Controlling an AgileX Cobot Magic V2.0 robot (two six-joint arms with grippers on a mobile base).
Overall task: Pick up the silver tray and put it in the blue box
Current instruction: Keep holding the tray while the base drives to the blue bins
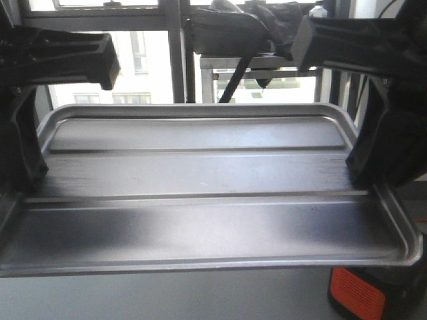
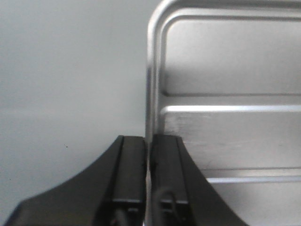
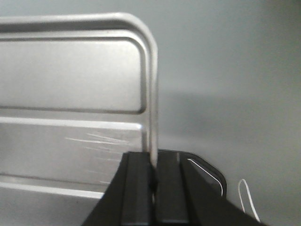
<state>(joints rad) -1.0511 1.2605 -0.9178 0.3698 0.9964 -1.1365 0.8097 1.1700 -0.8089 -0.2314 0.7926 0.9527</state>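
- left pincer (image 2: 148, 141) is clenched on the left short rim of the tray (image 1: 200, 173); right pincer (image 3: 153, 157) is clenched on the right short rim.
- the tray hangs between both arms, seemingly off the grey bench (image 2: 61, 94), tilted so its ridged floor faces the front camera.
- the box is in none of my views; i locate it before travelling.
- i move both arms in step, spacing constant, so neither thin rim slips.
- i level the tray, align it with the opening, lower, then release.
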